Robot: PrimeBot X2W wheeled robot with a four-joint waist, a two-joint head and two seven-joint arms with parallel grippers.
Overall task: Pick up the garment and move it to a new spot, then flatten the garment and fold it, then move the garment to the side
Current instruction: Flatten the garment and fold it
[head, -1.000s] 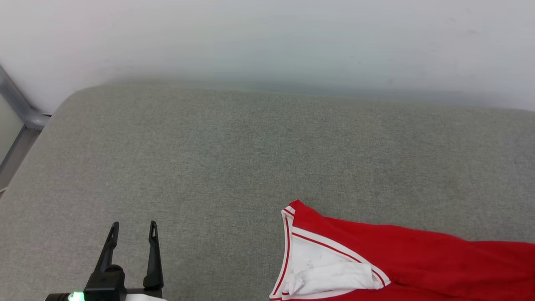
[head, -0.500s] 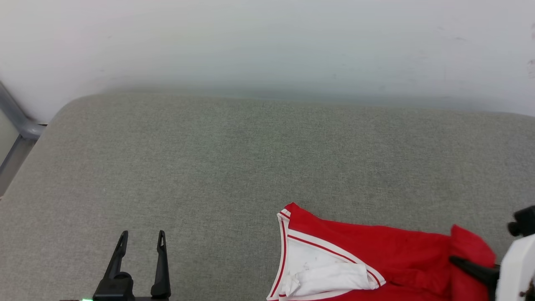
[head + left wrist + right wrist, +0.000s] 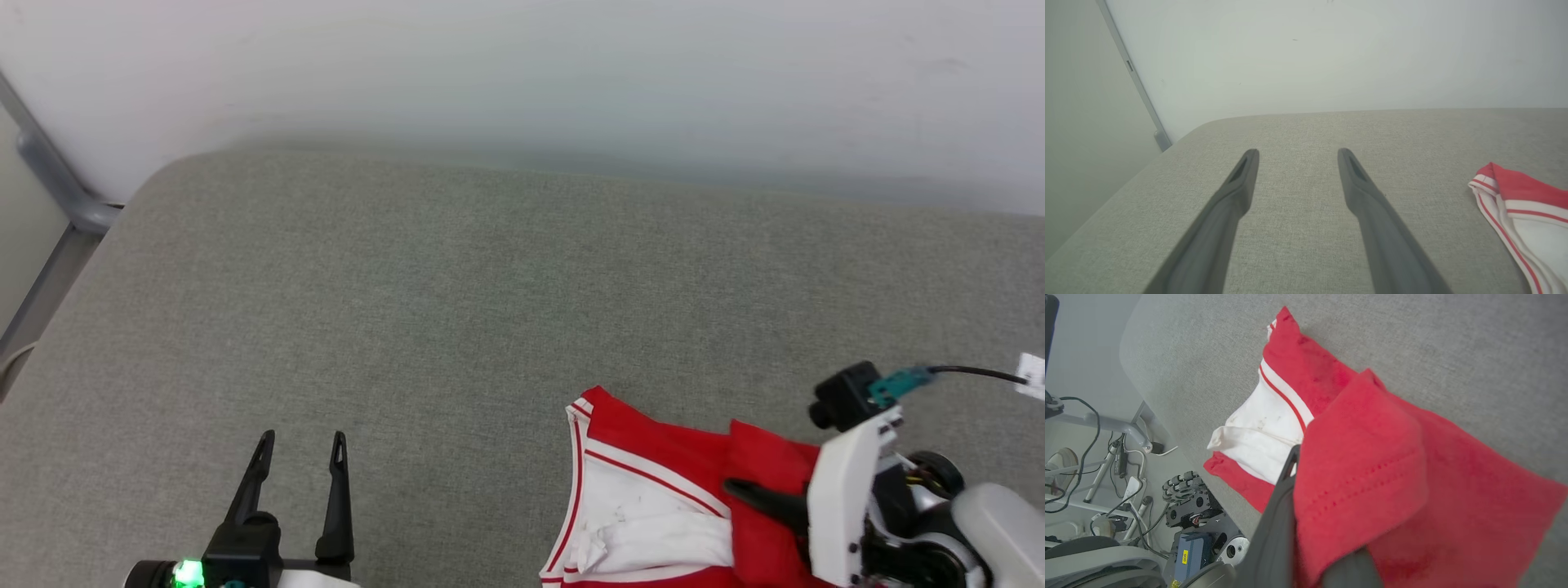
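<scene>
The garment [image 3: 653, 453] is a red jersey with a white sleeve and red-and-white striped trim. It lies on the grey cushion at the lower right of the head view. My right gripper [image 3: 739, 490] is shut on a red edge of the garment and holds it folded over the rest, close to the white sleeve [image 3: 645, 523]. In the right wrist view the red cloth [image 3: 1363, 465] drapes over my right gripper [image 3: 1300, 457], hiding one finger. My left gripper [image 3: 300, 449] stands open and empty over bare cushion, well left of the garment [image 3: 1523, 204]. Its fingers [image 3: 1241, 188] are spread wide.
The grey cushioned surface [image 3: 457, 294] runs back to a white wall [image 3: 522, 73]. A grey metal frame [image 3: 57, 196] stands past the cushion's left corner. Off the cushion's edge, the right wrist view shows cables, stands and robot hardware [image 3: 1188, 498] on the floor.
My right gripper has come in from the right, carrying the garment's red edge leftward and folding it toward the white sleeve. The head camera has shifted a little. The left gripper stays open.
</scene>
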